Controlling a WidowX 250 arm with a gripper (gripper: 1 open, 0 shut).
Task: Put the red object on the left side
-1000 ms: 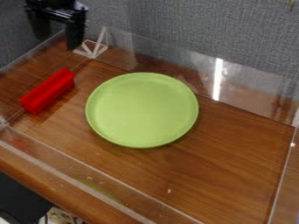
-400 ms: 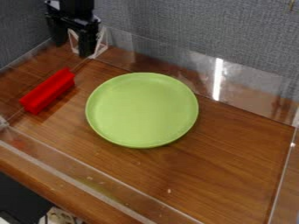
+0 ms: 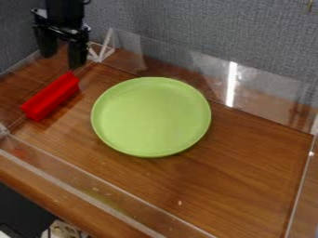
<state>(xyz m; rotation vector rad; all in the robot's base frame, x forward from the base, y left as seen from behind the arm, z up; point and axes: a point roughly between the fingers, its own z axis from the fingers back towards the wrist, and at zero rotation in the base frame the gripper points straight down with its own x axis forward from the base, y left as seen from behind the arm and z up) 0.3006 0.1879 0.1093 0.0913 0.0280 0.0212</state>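
In my one camera view, the single red block [image 3: 51, 97] lies on the wooden table [image 3: 230, 177], left of the one green plate [image 3: 152, 117], just below my one gripper [image 3: 61, 55] in the picture; its fingers look spread apart. Bare wood separates block and plate; clear edging [image 3: 99, 198] runs along the table's near side.

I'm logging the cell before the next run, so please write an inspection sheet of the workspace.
Surface: brown wooden table, glossy, with clear strips along its edges
Job's things: red block lying near the picture's left edge, apart from the plate
Clutter: light green round plate, nothing seen on it
Gripper: dark gripper at upper left, above or behind the block; opening cannot be told
Cables: nothing certain; dark, unclear items at the lower left corner
Surroundings: grey textured partition behind the table
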